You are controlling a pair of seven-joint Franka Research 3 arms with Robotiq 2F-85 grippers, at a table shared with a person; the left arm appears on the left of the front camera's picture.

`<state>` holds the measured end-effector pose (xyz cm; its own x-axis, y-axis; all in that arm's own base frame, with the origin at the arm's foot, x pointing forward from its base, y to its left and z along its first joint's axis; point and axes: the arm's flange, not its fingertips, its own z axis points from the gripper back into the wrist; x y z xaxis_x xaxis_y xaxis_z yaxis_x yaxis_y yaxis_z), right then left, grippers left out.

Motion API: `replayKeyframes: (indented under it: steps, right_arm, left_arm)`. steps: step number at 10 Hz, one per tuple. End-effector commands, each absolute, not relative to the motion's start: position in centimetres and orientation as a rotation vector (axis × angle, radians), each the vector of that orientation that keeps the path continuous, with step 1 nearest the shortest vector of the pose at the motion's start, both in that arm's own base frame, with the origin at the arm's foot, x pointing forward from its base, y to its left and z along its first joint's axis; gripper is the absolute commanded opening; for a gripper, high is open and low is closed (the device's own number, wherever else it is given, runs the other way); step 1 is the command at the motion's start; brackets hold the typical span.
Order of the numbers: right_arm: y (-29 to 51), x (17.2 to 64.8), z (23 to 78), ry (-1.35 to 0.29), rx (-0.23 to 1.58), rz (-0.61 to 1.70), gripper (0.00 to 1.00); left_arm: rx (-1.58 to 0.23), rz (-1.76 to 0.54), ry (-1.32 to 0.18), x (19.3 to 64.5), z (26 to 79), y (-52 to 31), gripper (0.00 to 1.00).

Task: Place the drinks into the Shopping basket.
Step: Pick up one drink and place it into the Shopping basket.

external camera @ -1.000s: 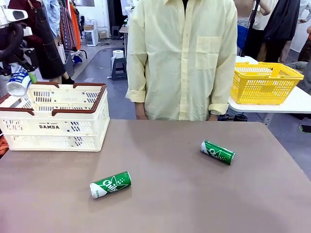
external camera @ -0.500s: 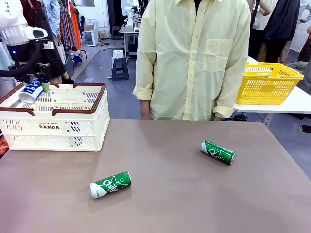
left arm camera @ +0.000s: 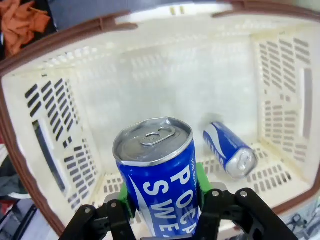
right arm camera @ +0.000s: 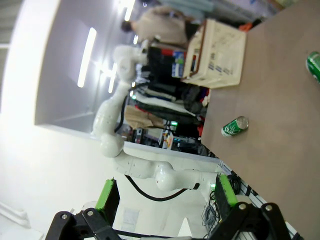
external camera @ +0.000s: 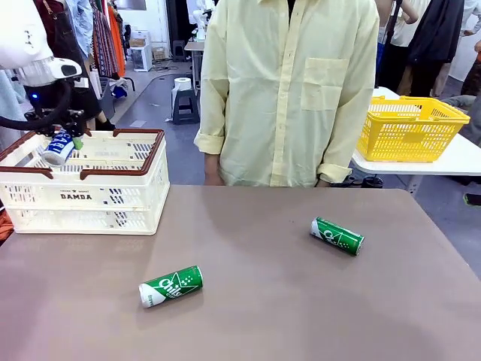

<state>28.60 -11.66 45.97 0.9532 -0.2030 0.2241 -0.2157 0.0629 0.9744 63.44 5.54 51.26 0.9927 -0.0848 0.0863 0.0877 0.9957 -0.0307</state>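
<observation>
my left gripper (left arm camera: 162, 200) grips the blue can (left arm camera: 159, 172) tilted, inside the rim of the shopping basket (left arm camera: 60, 120), whose floor lies straight ahead. a second blue can (left arm camera: 230, 152) lies there, beside my drop line. two green cans (external camera: 171, 286) (external camera: 337, 235) wait on the tabletop (external camera: 263, 316); my right gripper (right arm camera: 166, 196) gapes empty.

Basket (external camera: 83, 197) at table's (external camera: 263, 316) 10 o'clock, inner can (left arm camera: 231, 156) lying in it, upper can (external camera: 58, 148) over its left part, near can (external camera: 170, 286) at 7 o'clock, right can (external camera: 337, 235) at 3, person (external camera: 289, 90) behind at 12.
</observation>
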Motion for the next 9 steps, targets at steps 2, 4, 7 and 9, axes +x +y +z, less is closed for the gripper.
replayKeyframes:
  steps: [2,4,7,9]
  right_arm:
    - [-11.6,28.6,46.6,-0.341,1.540,-0.003,1.00]
    - [-11.6,28.6,46.6,-0.341,1.540,-0.003,1.00]
    - [-11.6,28.6,46.6,-0.341,1.540,-0.003,1.00]
    - [-11.6,28.6,46.6,-0.341,1.540,-0.003,1.00]
  left_arm:
    - [-0.020,-0.017,-0.060,65.6,50.2,5.7,0.00]
    - [-0.027,-0.013,-0.014,66.2,48.5,5.5,0.00]
    - [-0.009,-0.001,0.050,66.6,45.3,5.1,0.00]
    - [-0.027,0.008,0.070,66.6,44.6,5.1,0.79]
